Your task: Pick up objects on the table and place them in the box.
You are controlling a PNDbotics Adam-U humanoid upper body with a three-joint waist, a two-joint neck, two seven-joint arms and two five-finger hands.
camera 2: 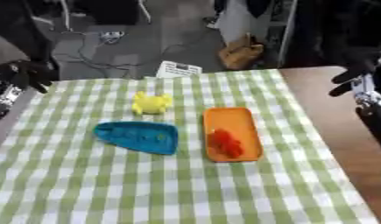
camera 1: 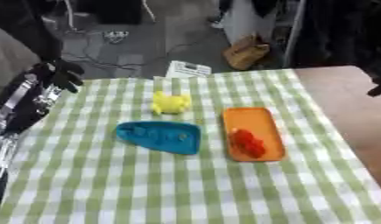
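Red toy (camera 1: 247, 142) first: lying inside the orange tray (camera 1: 251, 112), toward its near end, so judged as already delivered if that shallow tray serves as the box. Just left of it, apart and not touching, a blue tray (camera 1: 159, 135), teardrop-shaped, flat on the green checked cloth (camera 1: 109, 188), with nothing clearly readable inside. Hard to say which of the 2 trays is meant as the box; neither has tall walls.

Farther back, a yellow toy (camera 1: 171, 103), alone on the cloth, behind the blue tray. Probably the 1 thing left to move. Out in the open, with room on every side for fingers to come down around it.

Farther again, at the table's back-left corner, the left hand (camera 1: 61, 72): fingers drooping and relaxed, gripping nothing, hanging above the cloth edge well apart from the yellow toy. At the right edge, over the bare wooden tabletop (camera 1: 339, 100), the right hand (camera 2: 348, 78): fingers loosely spread, nothing in them either. Both likely parked clear so the toys lie in plain sight.

Beyond the table, a white card (camera 1: 188, 68) at the far edge and a brown bag (camera 1: 245, 52) on the floor.
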